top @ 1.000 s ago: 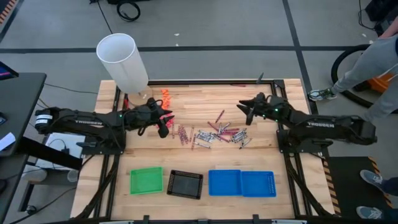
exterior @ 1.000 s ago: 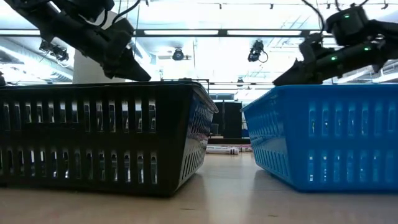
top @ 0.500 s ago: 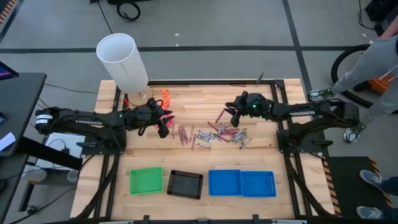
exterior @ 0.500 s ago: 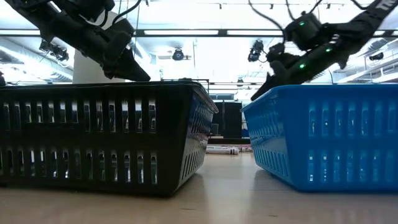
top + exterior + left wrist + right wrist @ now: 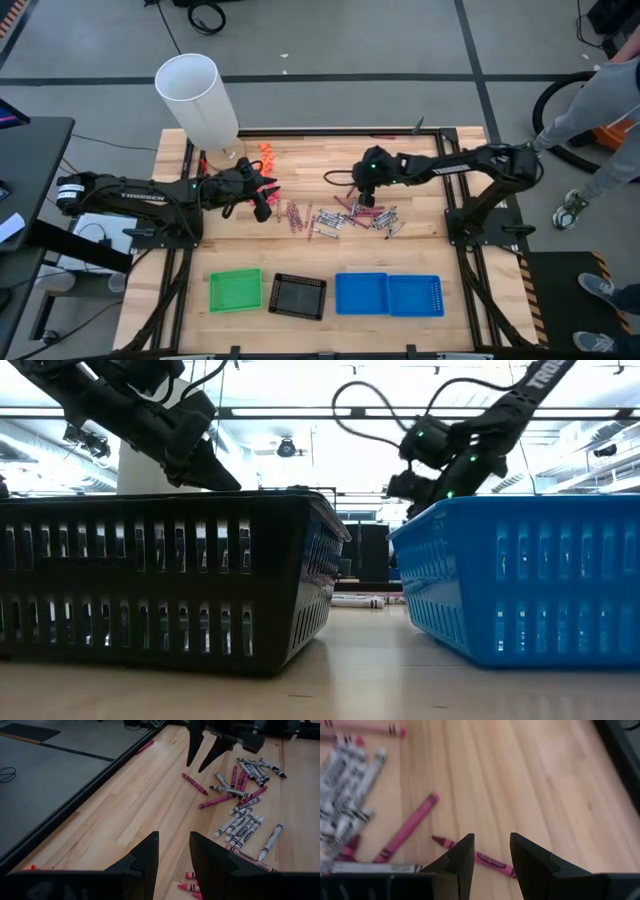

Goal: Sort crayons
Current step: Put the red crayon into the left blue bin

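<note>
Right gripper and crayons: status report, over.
Right gripper open, empty, above a lone maroon crayon beside the crayon pile. Left gripper open, empty, waiting left of pile. Path clear.

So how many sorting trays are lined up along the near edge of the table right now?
4, in a row in the high view: green tray on the left, black tray beside it, then two blue trays touching each other. None looks hidden.

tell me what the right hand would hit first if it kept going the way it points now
Most likely the lone maroon crayon lying just ahead of the open right hand, with bare wooden table beyond it. Depth is hard to judge, so the height above it is unclear.
</note>
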`<state>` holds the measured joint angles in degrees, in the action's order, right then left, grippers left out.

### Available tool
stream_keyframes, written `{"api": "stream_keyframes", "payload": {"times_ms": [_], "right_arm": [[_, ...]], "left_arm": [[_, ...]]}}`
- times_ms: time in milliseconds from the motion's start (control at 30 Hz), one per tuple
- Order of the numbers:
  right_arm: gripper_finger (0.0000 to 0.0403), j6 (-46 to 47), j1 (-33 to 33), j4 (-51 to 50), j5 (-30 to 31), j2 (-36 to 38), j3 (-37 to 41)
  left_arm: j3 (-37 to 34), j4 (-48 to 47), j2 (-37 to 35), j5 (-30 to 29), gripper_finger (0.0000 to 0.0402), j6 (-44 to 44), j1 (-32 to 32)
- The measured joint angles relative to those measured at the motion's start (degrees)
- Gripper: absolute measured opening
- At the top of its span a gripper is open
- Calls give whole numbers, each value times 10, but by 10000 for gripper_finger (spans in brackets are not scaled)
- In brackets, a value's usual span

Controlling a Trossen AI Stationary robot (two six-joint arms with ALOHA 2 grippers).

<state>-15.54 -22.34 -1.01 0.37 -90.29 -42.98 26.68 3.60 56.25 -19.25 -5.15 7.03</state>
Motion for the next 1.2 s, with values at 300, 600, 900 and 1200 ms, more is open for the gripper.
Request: {"api": "stream_keyframes", "payload": {"times_ms": [300, 600, 900, 1200], "right_arm": [[135, -56, -13, -45, -34, -51, -42], [135, -83, -37, -55, -80, -82, -48], [135, -66, -51, -99, -95, -88, -51], [71, -23, -51, -112, -94, -87, -50]], "left_arm": [[0, 0, 0, 0, 118, 18, 0], [0, 0, 0, 0, 118, 19, 0], [0, -1, 0, 0, 118, 19, 0], [0, -1, 0, 0, 118, 39, 0]]}}
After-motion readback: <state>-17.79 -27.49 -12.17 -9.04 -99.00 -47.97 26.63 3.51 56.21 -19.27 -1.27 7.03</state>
